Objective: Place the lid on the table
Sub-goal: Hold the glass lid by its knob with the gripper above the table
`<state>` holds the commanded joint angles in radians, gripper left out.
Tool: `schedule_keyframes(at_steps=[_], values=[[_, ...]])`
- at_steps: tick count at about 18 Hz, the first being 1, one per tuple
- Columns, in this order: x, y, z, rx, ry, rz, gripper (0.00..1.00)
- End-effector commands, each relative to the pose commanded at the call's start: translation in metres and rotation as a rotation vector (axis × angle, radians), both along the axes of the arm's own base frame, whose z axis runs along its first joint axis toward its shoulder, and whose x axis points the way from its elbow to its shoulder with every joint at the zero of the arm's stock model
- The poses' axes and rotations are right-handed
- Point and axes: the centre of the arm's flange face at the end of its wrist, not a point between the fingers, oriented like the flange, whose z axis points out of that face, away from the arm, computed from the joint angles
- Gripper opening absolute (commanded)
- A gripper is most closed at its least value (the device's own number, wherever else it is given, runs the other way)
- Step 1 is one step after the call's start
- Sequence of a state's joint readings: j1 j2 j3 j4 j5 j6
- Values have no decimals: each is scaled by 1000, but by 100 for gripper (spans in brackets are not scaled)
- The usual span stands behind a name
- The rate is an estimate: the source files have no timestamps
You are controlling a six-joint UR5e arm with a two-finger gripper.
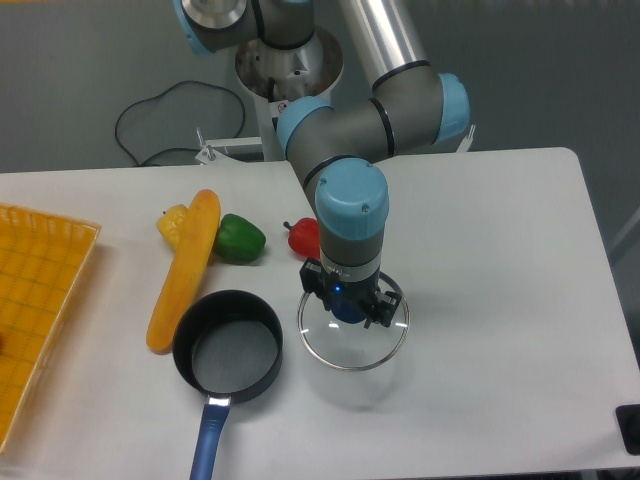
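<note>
The round glass lid [383, 345] with a thin silver rim hangs level a little above the white table [500, 250], right of the pot, and its shadow falls on the tabletop just below it. My gripper [347, 306] points straight down and is shut on the lid's dark blue centre knob, which shows between the fingers. The black saucepan [228, 345] with a blue handle stands uncovered to the lid's left.
A long orange-yellow vegetable [185, 268], a yellow pepper [172, 222], a green pepper [240, 238] and a red pepper [303, 236] lie behind the pan and lid. A yellow grid tray [35, 300] sits at the left edge. A dark object [630, 428] is at the front right corner.
</note>
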<state>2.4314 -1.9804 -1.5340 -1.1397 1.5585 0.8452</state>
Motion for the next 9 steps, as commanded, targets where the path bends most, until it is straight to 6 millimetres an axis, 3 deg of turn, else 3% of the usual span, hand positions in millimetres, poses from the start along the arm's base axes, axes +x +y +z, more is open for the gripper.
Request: schedule_keyframes(at_steps=[9], values=[[-1, 0, -3, 1, -3, 0, 51]])
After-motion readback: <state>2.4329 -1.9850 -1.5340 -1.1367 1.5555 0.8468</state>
